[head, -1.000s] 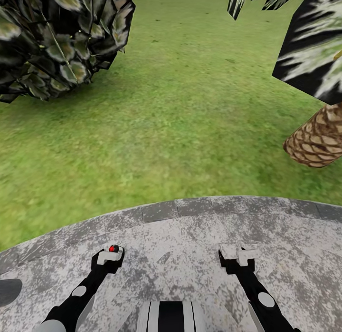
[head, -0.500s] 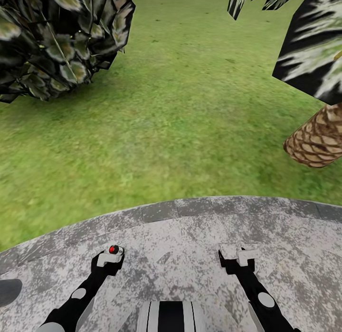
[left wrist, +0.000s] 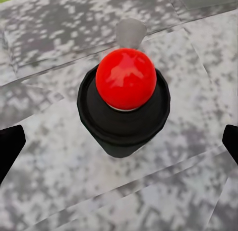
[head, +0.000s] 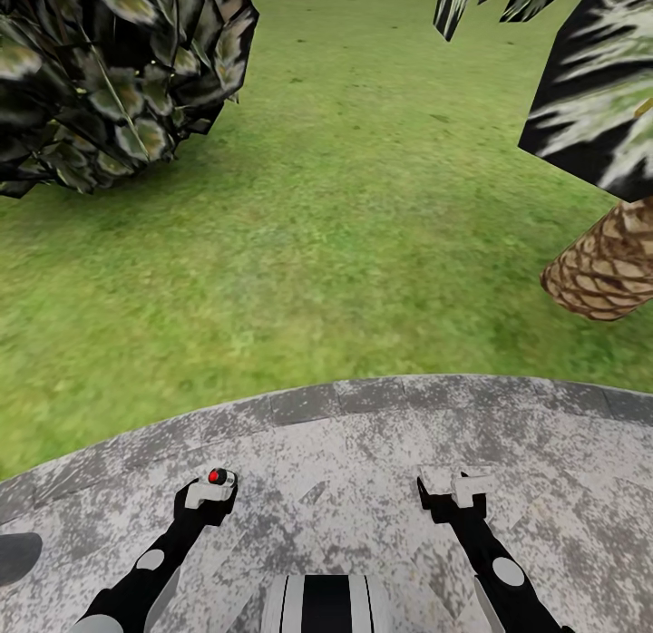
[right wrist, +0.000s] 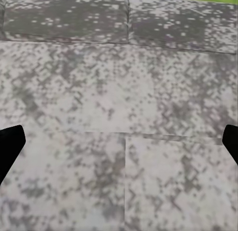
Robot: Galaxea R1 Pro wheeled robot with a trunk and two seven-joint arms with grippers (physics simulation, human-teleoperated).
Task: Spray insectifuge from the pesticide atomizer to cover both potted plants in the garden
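**Atomizer between left gripper's open fingers, over mottled paving**

You stood on the round paved patch (head: pixel 381 433), grey and white speckled stone with darker rim blocks. Beyond it lay blotchy green lawn (head: pixel 345 216), a glossy dark broad-leaved shrub (head: pixel 109 71) and a scaly brown palm trunk (head: pixel 608 270).

Against the frames from a second and half a second before, nothing visibly shifted; arms and scene matched.

Your left gripper (head: pixel 211 488) was wide open around the pesticide atomizer (left wrist: pixel 124 107), a squat black body under a shiny red ball. Your right gripper (head: pixel 456 482) held nothing, its fingers parted wide over bare stone.
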